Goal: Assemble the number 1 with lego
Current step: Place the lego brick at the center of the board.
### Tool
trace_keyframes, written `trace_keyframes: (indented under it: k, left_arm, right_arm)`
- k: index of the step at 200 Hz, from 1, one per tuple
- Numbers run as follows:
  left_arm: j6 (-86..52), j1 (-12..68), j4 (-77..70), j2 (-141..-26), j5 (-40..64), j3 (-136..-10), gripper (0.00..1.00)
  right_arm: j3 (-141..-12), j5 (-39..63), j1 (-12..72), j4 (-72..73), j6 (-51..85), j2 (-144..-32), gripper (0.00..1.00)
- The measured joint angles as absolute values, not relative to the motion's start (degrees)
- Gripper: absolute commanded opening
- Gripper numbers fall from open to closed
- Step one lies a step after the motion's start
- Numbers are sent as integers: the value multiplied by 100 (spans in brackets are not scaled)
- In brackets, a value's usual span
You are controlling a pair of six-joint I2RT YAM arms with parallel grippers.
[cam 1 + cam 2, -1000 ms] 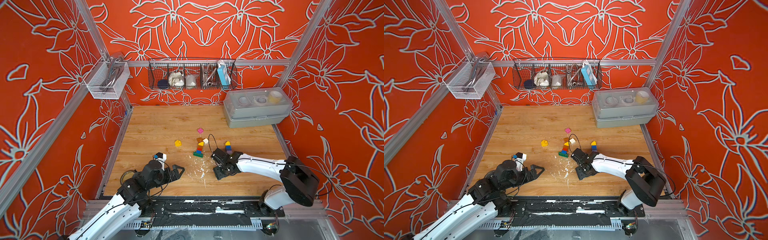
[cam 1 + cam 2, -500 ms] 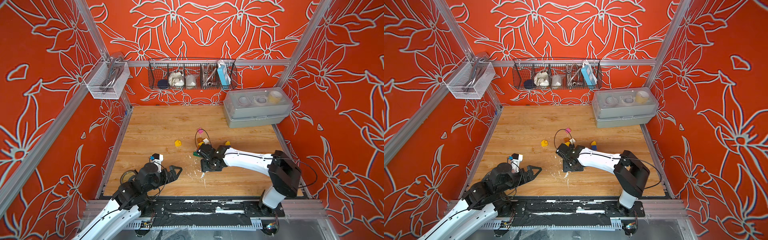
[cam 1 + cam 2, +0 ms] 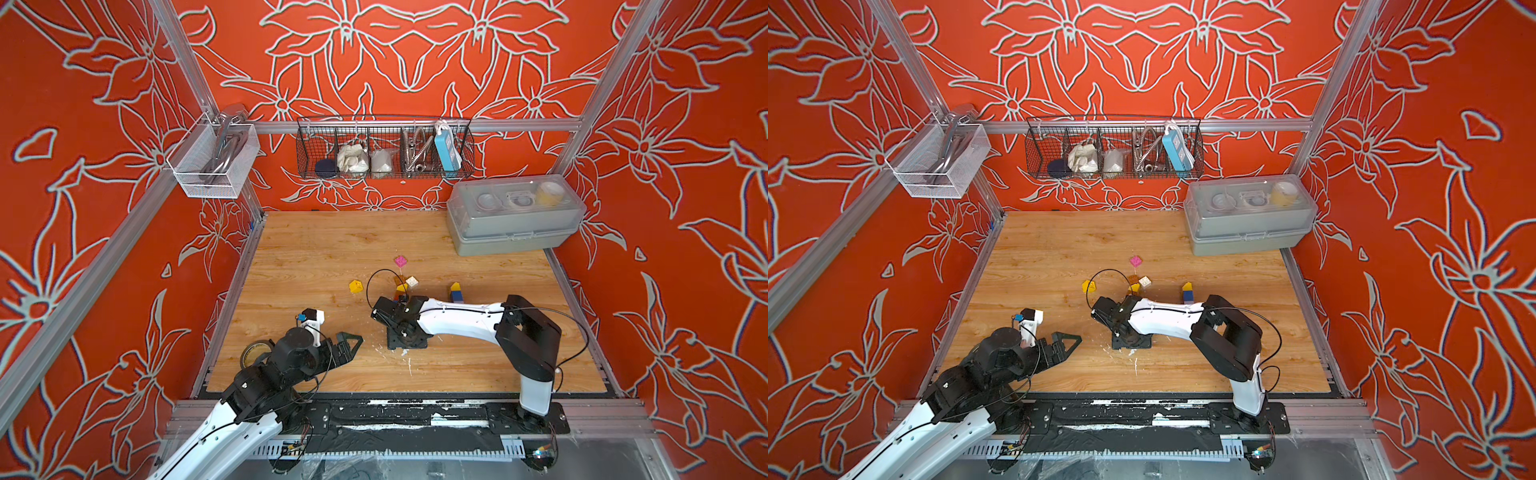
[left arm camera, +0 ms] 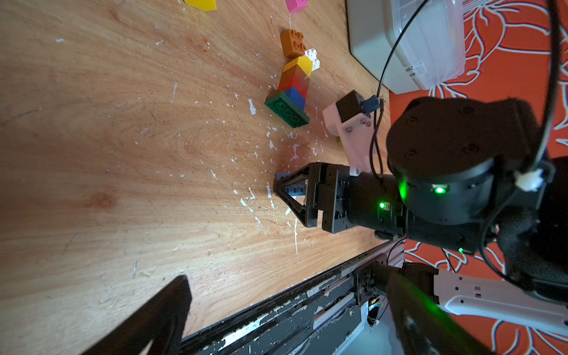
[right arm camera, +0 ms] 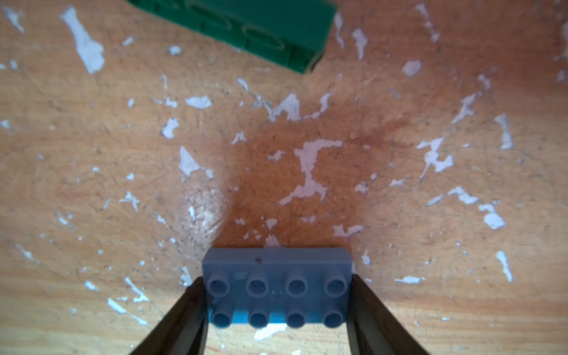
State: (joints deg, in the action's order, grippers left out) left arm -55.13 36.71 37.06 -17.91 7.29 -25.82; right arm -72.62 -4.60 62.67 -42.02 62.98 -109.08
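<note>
Right gripper (image 5: 276, 302): clamped on blue plate (image 5: 276, 273), low over table (image 3: 316, 249); contact unclear.
Left gripper (image 3: 347, 347): spread wide, empty, near front edge.
Stack (image 4: 292, 92): green base, blue, red, yellow; lying flat near plate.
Loose bricks: pink (image 3: 400, 261), yellow (image 3: 355, 286), white (image 3: 412, 281), brown (image 4: 293, 43); beyond stack.

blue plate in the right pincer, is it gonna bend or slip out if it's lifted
The blue plate is probably stiff: it looks like thin moulded plastic with two rows of studs. It likely weighs little. The right pincer clamps only its short smooth ends, so it could pivot or slip if bumped.
</note>
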Motion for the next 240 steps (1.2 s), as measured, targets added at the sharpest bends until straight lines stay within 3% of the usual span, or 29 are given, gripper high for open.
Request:
trace_keyframes:
  k: [29, 59, 103, 140, 185, 240]
  left_arm:
    - [-5513, 3671, 3704, -1785, 729, -2582, 100]
    - [-5513, 3671, 3704, -1782, 731, -2582, 100]
    - [-5513, 3669, 3704, -1785, 733, -2582, 100]
    - [-5487, 3669, 3693, -1789, 735, -2585, 100]
    - [-5400, 3669, 3656, -2178, 707, -2700, 100]
    - [-5312, 3669, 3415, -2724, 716, -2700, 100]
  right_arm:
    - [-7413, -451, 6267, -4213, 6335, -11026, 84]
    - [-7406, -451, 6267, -4206, 6337, -10980, 91]
    - [-7581, -471, 6136, -4705, 5966, -10261, 88]
    - [-8484, -329, 5258, -5057, 5109, -9904, 79]
    - [-10101, -399, 4482, -5789, 3669, -10868, 65]
    - [-10409, -338, 4171, -6023, 2617, -11913, 64]
